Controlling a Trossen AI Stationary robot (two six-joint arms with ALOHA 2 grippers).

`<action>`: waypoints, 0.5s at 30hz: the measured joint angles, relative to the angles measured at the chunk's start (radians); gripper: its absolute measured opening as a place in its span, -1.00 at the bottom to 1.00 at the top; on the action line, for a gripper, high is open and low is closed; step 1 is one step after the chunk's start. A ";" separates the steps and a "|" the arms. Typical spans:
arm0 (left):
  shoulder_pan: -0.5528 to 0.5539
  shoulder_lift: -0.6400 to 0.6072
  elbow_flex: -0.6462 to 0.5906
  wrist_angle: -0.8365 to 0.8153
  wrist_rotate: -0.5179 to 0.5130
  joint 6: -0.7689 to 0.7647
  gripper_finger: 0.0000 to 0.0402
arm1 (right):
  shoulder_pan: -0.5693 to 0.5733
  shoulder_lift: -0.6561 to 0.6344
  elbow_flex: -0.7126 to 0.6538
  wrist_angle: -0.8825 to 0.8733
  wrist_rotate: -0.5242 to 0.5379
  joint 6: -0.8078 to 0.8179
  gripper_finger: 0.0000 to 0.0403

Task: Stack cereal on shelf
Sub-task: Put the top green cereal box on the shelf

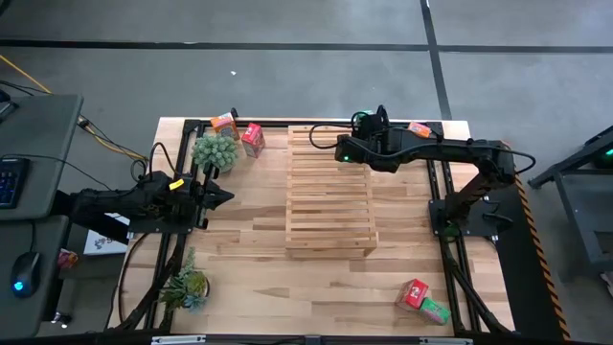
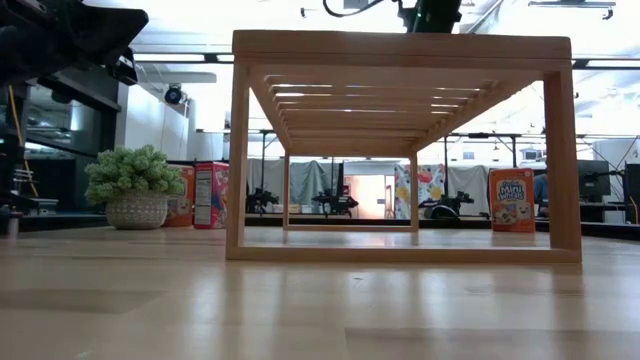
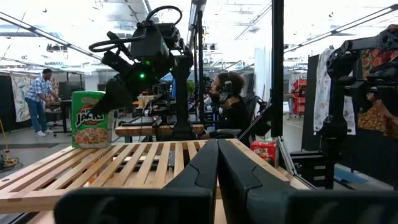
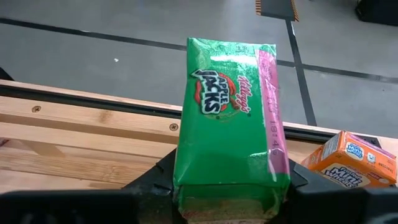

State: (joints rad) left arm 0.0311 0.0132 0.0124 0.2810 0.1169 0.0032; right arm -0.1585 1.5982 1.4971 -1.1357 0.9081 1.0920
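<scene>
Two arms show in the high view: right gripper [image 1: 347,146] over the shelf [image 1: 329,192] far end, left gripper [image 1: 222,196] parked beside it, jaws pressed together. Left wrist view: green cereal box [image 3: 91,127] upright on the slats. Right wrist view: jaws pinch that box [image 4: 231,124]; a tilted release could topple it onto the slats

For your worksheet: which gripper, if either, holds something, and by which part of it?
The right gripper holds a green cereal box by its near side, above the shelf. The left gripper is shut, empty.

It is a robotics lab in an open industrial hall: a grey concrete floor [image 1: 287,24] with taped lines, a desk with keyboard [image 1: 10,180] and mouse [image 1: 21,285], further workstations, and people [image 3: 40,99] behind.
</scene>
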 joint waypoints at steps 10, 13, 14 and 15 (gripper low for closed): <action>0.000 0.000 0.000 0.000 0.000 0.000 -1.00 | 0.000 0.001 -0.001 0.012 0.000 -0.001 -0.36; 0.000 0.000 0.000 0.000 0.000 0.000 -1.00 | 0.000 0.001 -0.001 0.012 -0.002 -0.001 -0.36; 0.000 0.000 0.000 0.000 0.000 0.000 -1.00 | 0.000 0.001 -0.001 0.012 -0.003 -0.001 -0.36; 0.000 0.000 0.000 0.000 0.000 0.000 -1.00 | 0.000 0.001 -0.001 0.012 -0.003 -0.001 -0.36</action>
State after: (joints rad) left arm 0.0307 0.0132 0.0124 0.2810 0.1169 0.0032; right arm -0.1585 1.5990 1.4960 -1.1237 0.9051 1.0914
